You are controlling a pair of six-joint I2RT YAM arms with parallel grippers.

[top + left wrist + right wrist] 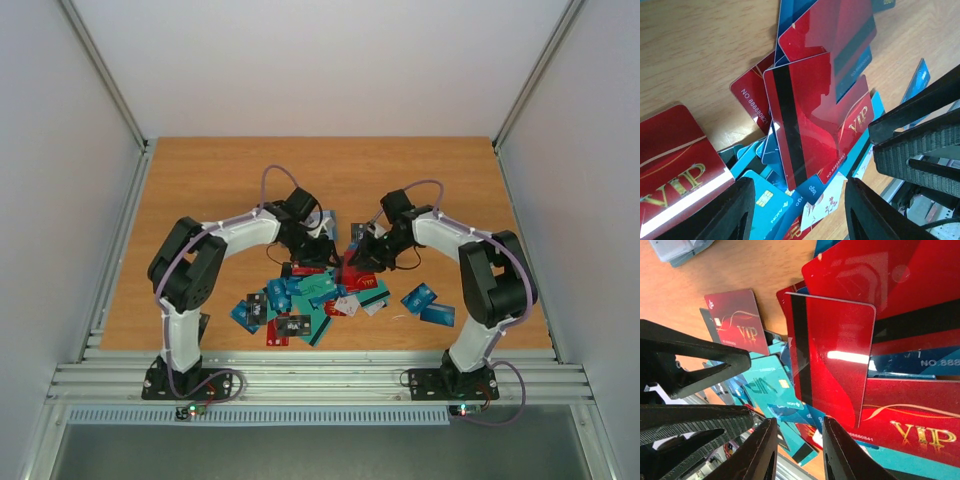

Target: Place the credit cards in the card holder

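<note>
You are working over the heap of credit cards [310,300] in the middle of the tabletop [200,200], with both arms leaning in over it from either side. The coming move is turning on the striped red card [835,355] sitting on top of the heap. It is lying just beyond the tips of your right fingers [765,455]. Its long axis and black stripe are running away from them, so its near short edge is facing the tips.

Your right fingers are standing narrow, with only lower cards showing through the gap. Whether the tips are pinching that near edge cannot be told from these views. Your left fingers [735,215] are standing wide with nothing between them, and the same card is lying ahead of them too. The right arm is looking the better placed, since its narrow gap is lining up with the card's edge.

The pale grey-blue thing that is probably the card holder [675,250] is resting on the tabletop well apart from the right fingers, past the heap. The card is going to need carrying across to it.
</note>
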